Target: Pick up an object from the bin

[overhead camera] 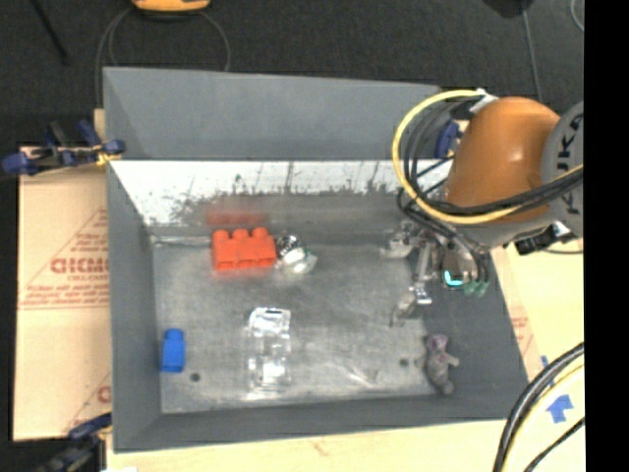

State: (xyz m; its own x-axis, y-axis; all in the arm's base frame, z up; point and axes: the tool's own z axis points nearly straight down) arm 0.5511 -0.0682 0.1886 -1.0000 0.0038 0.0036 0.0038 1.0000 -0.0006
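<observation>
Camera view: the claw [401, 278] hangs under the orange cover [501, 150] at the right side of the bin [265, 116], over bare floor. Its two fingers appear spread apart, one toward the far wall and one toward the near wall, with nothing between them. The nearest thing is the grey figure [439, 362]. It lies in the near right corner, toward the near wall from the claw and slightly to its right, close by but clear of the fingers. The figure is small, dull grey and irregular, with short limbs. It lies flat, its long axis running roughly from far wall to near wall, with a slight lean to the right at the near end. It sits just beside the right wall, so room for a finger on that side is judged tight. The finger gap runs along nearly the same line as that axis, so a wrist turn would likely be needed to close across the narrow width. The silver piece [293, 256] and the red block [243, 249] lie well apart to the left. The clear piece [268, 347] lies nearer the near wall than those two, and the blue cylinder [173, 350] lies farther left.
</observation>
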